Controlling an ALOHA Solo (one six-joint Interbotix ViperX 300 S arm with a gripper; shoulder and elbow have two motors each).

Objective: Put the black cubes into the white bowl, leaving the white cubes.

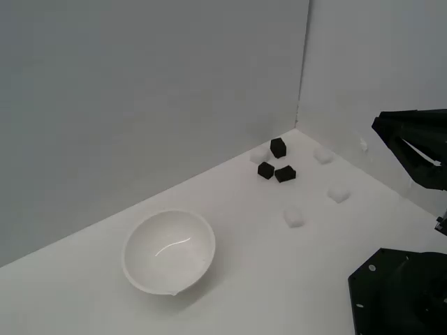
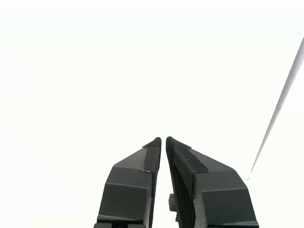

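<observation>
White walls enclose a white desk. Three black cubes sit well beyond the white bowl, white cubes scattered near them. End effector, closed and empty, should open, then straddle one outer black cube.

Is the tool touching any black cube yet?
Apart. The exterior view shows the tool in the air, well clear of the black cubes by the far wall.
</observation>
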